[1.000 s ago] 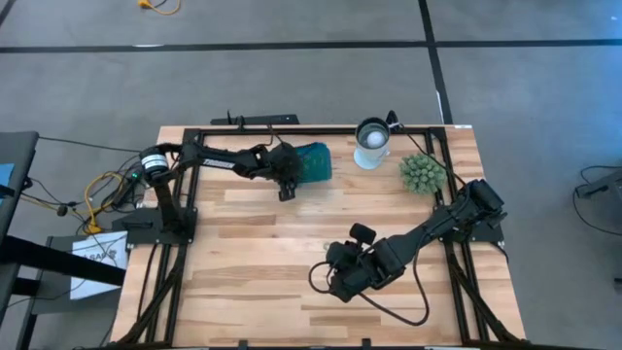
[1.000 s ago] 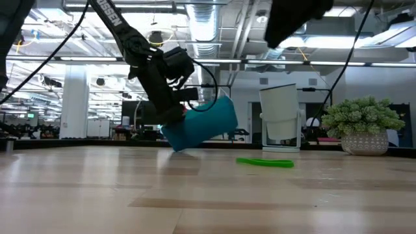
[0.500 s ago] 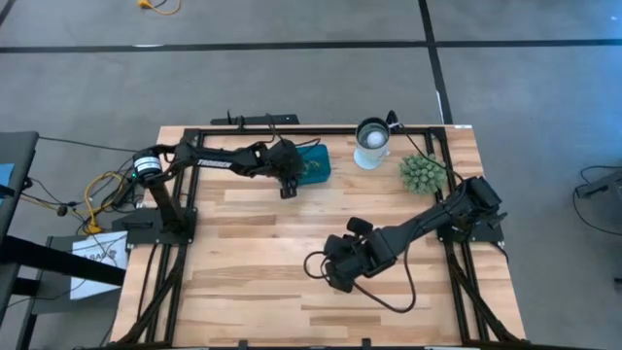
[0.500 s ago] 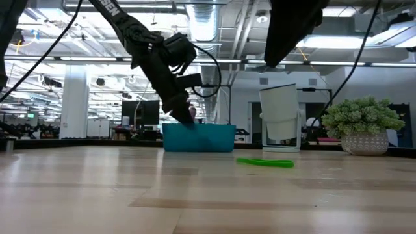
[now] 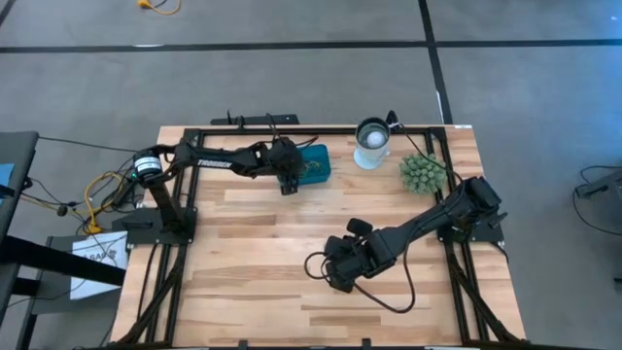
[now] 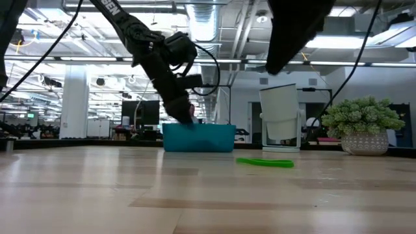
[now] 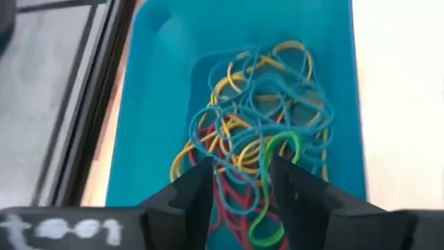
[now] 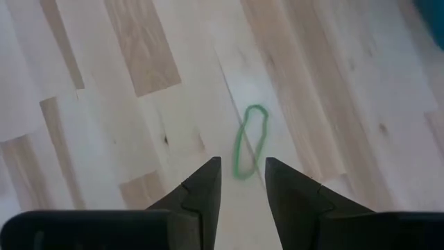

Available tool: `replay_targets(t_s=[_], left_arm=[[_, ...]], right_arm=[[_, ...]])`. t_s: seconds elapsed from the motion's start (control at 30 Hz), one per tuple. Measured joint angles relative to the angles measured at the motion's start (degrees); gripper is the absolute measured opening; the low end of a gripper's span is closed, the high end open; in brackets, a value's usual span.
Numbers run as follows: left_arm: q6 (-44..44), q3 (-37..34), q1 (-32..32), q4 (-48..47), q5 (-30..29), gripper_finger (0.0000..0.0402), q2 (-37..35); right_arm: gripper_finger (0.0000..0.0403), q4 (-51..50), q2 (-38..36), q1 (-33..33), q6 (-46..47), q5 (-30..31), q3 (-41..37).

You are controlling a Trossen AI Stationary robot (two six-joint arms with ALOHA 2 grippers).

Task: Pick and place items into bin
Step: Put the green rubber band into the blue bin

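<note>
One band left: we saw a green rubber band (image 8: 250,141) mid-table.
Right gripper (image 8: 241,173): hovered above it, fingers narrowly parted.
Left gripper (image 7: 238,179): over the bin (image 5: 316,163) at the far edge, slightly open.
Risk: we feared the thin band slipping out.

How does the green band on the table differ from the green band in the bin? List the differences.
1. The green band on the table lies alone on bare wood; the green band in the bin is tangled among yellow, blue and red bands.
2. The first lies ahead of the right gripper; the second lies between the left gripper's fingers, inside the teal bin.
Both are thin, elongated green loops.
</note>
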Motion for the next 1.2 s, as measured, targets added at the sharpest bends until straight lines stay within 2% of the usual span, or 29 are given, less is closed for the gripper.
replay_targets(t_s=[0.13,0.3,0.47,0.7,0.9,1.2], left_arm=[[-2.1,2.4,-0.1,-0.8,0.3,0.0135,0.0],[-2.1,7.9,-1.4,-9.3,0.8,0.0130,-2.2],[-1.3,12.0,-3.1,-17.1,2.7,0.0129,-7.6],[-4.3,12.5,-8.9,-26.3,3.2,0.0129,-18.7],[-9.4,12.3,-16.4,-33.7,-0.9,0.0129,-24.1],[-18.1,7.5,-26.5,-39.4,-10.2,0.0129,-24.8]], right_arm=[[0.0107,6.9,0.0,0.0,0.7,-0.1,-4.4],[0.0107,14.0,0.0,-1.0,2.0,-2.9,-10.2],[0.0107,11.9,0.0,-3.5,4.5,-2.9,-13.1],[0.0107,14.8,0.0,-6.1,6.5,-4.4,-16.9],[0.0107,19.4,0.0,-6.5,6.6,-5.7,-18.8],[0.0107,19.3,0.2,-5.6,8.0,-4.9,-19.0]])
